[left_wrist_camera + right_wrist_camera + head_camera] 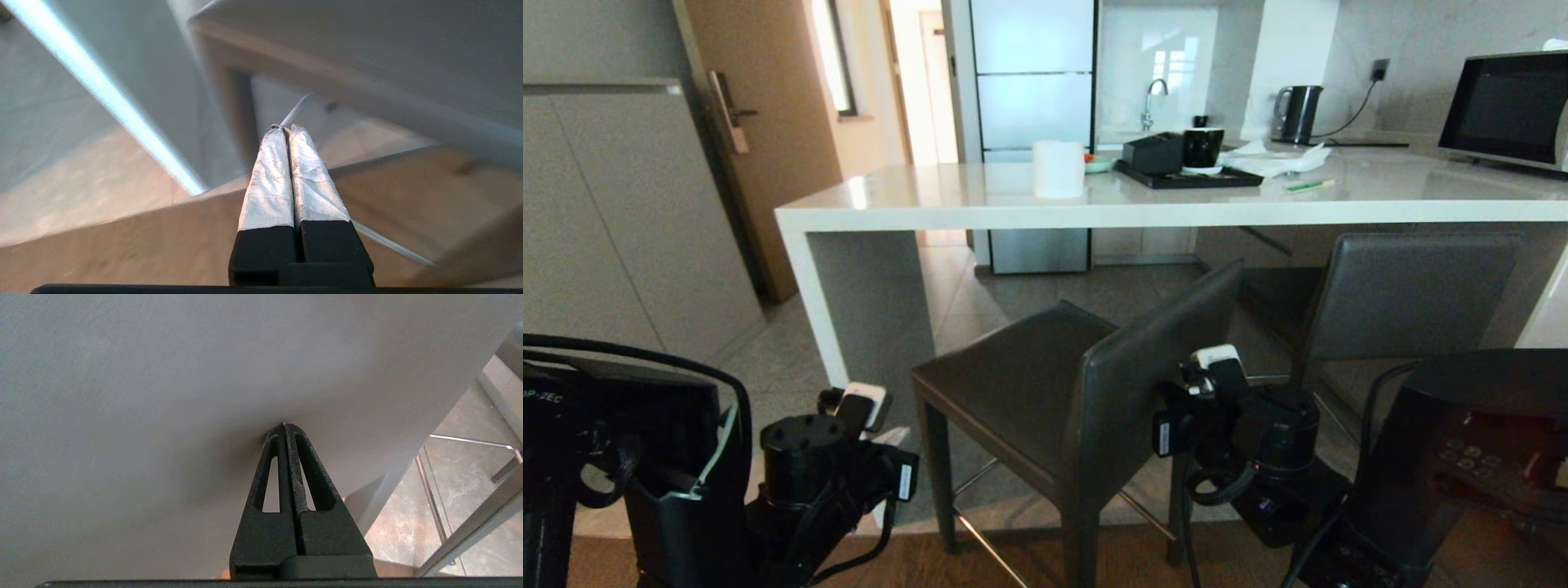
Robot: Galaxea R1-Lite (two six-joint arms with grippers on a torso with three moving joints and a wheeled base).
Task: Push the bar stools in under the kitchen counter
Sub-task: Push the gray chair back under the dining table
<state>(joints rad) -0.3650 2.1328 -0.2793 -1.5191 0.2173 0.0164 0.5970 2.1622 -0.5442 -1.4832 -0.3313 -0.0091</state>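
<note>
The nearer bar stool stands turned at an angle in front of the kitchen counter, its seat mostly outside the slab's edge. My right gripper is shut, and its tips press against the back of that stool's grey backrest. In the head view the right wrist sits just behind the backrest. My left gripper is shut on nothing, low beside the stool's front leg and seat edge. The other bar stool stands to the right, close under the counter.
On the counter are a white roll, a black tray with a cup, a kettle and a microwave. A grey cabinet and a wooden door stand left. The counter's side panel is left of the stool.
</note>
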